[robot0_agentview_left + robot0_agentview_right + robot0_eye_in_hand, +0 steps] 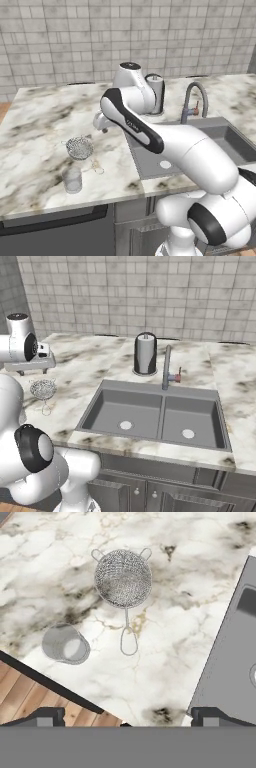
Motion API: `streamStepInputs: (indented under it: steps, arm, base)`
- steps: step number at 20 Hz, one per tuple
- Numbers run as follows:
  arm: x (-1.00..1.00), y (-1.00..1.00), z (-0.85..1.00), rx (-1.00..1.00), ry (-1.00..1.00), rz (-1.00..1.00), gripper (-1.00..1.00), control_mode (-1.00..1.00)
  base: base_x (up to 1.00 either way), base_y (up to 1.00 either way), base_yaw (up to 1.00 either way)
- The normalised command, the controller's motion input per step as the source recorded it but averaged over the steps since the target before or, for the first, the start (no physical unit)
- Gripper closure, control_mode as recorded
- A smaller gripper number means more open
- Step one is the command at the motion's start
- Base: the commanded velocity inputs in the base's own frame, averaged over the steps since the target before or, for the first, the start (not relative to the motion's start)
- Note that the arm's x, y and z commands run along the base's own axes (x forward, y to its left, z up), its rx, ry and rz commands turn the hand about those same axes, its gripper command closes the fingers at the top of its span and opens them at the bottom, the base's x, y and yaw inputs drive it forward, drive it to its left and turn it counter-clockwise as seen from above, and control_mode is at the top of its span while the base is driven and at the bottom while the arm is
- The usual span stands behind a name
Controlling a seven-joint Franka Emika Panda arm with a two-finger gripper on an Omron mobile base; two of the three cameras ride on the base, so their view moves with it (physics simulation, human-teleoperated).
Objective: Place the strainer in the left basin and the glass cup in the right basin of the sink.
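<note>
Nothing is placed yet: the strainer [123, 578] at upper centre and the glass cup [65, 643] at left both sit on the counter [190, 577]. My jaws stand wide apart and empty, and both basins of the sink [156, 416] wait.

Marble desk [95, 363] and tiled wall [150, 296] behind it.
A tall dark steel canister [145, 354] was seen upright on the desk near the wall; grey cabinet doors [150, 491] were set below, and wooden floor [30, 699] was shown beside the desk edge.
</note>
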Motion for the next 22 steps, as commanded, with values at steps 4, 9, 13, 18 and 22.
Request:
streamStepInputs:
  steps: [4, 9, 13, 18, 22]
  arm:
    - [-0.01, 0.29, -0.07, 0.00, 0.00, 0.02, -1.00, -1.00]
    - [0.04, 0.25, -0.10, 0.00, 0.00, 0.00, -1.00, -1.00]
    - [0.12, 0.25, -0.14, 0.00, 0.01, 0.00, -1.00, -1.00]
    - [0.06, 0.15, -0.13, 0.00, 0.07, 0.00, -1.00, -1.00]
    - [0.14, 0.15, -0.19, 0.00, 0.08, 0.00, -1.00, -1.00]
  base:
    - [0.00, 0.00, 0.00]
    - [0.00, 0.00, 0.00]
    - [0.00, 0.00, 0.00]
    - [0.00, 0.00, 0.00]
    - [0.00, 0.00, 0.00]
